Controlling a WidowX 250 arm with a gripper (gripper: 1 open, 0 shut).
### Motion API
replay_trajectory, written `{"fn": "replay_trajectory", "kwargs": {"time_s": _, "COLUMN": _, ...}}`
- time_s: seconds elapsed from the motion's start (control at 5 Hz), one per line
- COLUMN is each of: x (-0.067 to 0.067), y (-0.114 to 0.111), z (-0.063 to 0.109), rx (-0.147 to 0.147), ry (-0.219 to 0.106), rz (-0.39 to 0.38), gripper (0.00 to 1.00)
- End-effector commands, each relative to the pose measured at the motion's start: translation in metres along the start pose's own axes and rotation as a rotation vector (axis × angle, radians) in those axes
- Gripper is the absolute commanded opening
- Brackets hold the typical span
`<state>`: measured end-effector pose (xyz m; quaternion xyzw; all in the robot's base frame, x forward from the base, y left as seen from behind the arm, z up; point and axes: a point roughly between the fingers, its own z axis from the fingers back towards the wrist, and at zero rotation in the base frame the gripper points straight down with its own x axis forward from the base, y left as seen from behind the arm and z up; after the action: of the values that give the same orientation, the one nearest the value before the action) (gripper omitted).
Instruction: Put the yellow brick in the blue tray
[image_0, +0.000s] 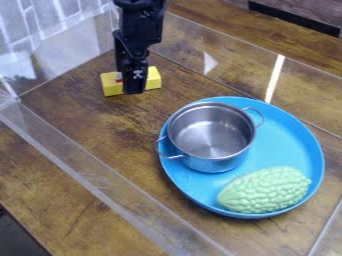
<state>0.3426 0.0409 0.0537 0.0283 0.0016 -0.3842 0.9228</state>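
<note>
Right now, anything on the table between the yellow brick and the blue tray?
No. In the camera view only bare wooden tabletop lies between the yellow brick and the blue tray. The steel pot and the green lump sit in the tray.

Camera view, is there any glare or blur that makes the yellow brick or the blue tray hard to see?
In the camera view, white glare streaks cross the glossy wooden table beyond the blue tray, none on it; the tray and steel pot look sharp; the yellow brick is bright but partly hidden behind the gripper.
</note>
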Motion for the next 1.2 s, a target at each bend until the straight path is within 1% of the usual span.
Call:
{"fn": "replay_trajectory", "kwargs": {"time_s": 0.0, "x": 0.002, "y": 0.019, "z": 0.016, "rx": 0.06, "ry": -0.058, "rz": 0.01, "gripper": 1.0}}
{"fn": "replay_trajectory", "kwargs": {"time_s": 0.2, "x": 0.003, "y": 0.023, "z": 0.013, "rx": 0.062, "ry": -0.068, "rz": 0.008, "gripper": 1.0}}
{"fn": "replay_trajectory", "kwargs": {"time_s": 0.6, "x": 0.001, "y": 0.028, "z": 0.011, "rx": 0.064, "ry": -0.096, "rz": 0.003, "gripper": 1.0}}
{"fn": "replay_trajectory", "kwargs": {"time_s": 1.0, "x": 0.004, "y": 0.035, "z": 0.004, "rx": 0.072, "ry": -0.103, "rz": -0.003, "gripper": 1.0}}
